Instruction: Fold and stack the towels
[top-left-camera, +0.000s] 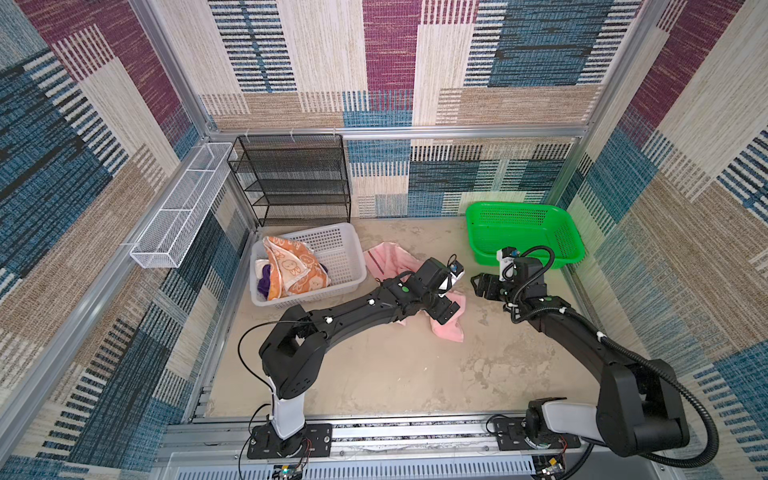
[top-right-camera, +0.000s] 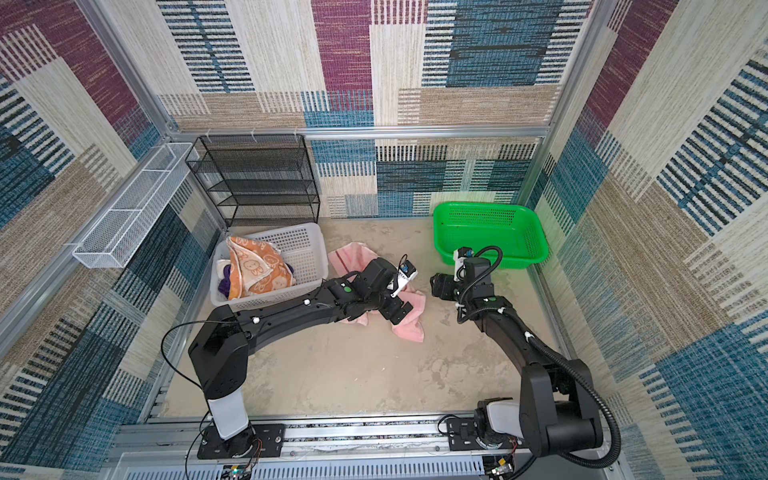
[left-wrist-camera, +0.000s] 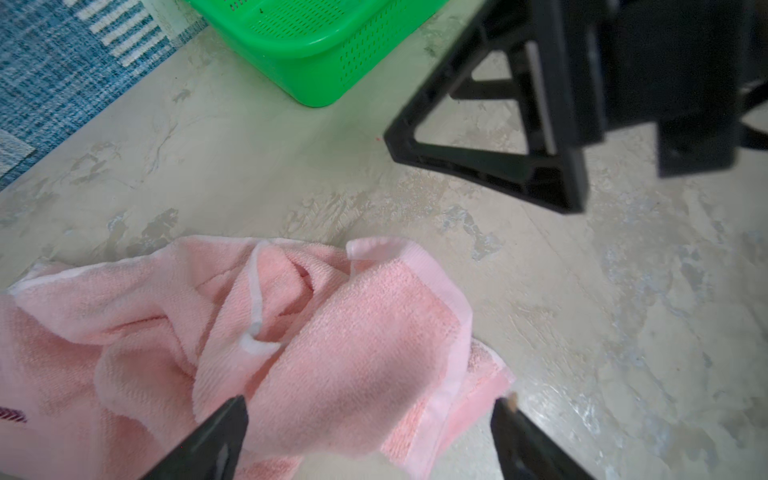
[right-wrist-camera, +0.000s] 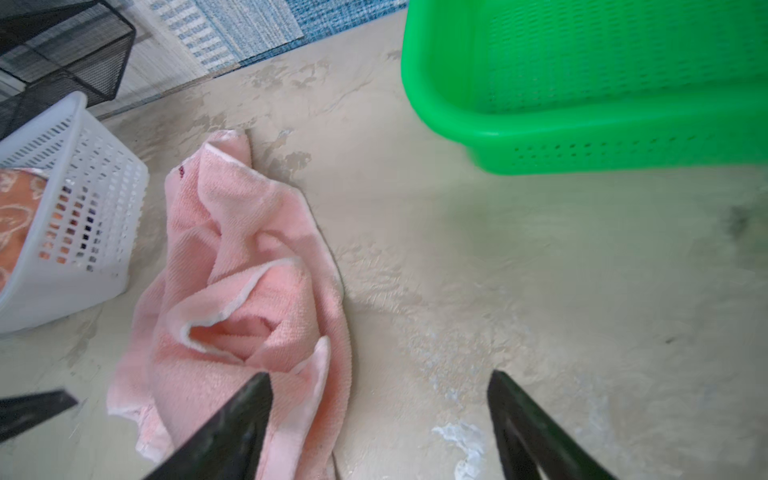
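Observation:
A pink towel (top-left-camera: 451, 326) (top-right-camera: 411, 326) lies crumpled on the table's middle. My left gripper (top-left-camera: 446, 311) (top-right-camera: 399, 311) hovers over its near-right part, open. In the left wrist view the gripper (left-wrist-camera: 372, 401) has a raised fold of the pink towel (left-wrist-camera: 353, 340) between its spread fingers, which are not closed on it. My right gripper (top-left-camera: 478, 284) (top-right-camera: 436, 286) is just right of the towel, open. In the right wrist view the gripper (right-wrist-camera: 379, 375) has one finger over the edge of the pink towel (right-wrist-camera: 232, 249) and bare table between its fingers. An orange towel (top-left-camera: 291, 266), a purple one (top-left-camera: 264, 284) and a whitish one (top-left-camera: 259, 266) sit in the white basket.
The white basket (top-left-camera: 345, 249) stands left of the pink towel. A green basket (top-left-camera: 523, 232), with nothing in it, stands at the back right, close behind my right arm. A black mesh shelf (top-left-camera: 295, 178) and a white wire tray (top-left-camera: 178, 216) line the back left.

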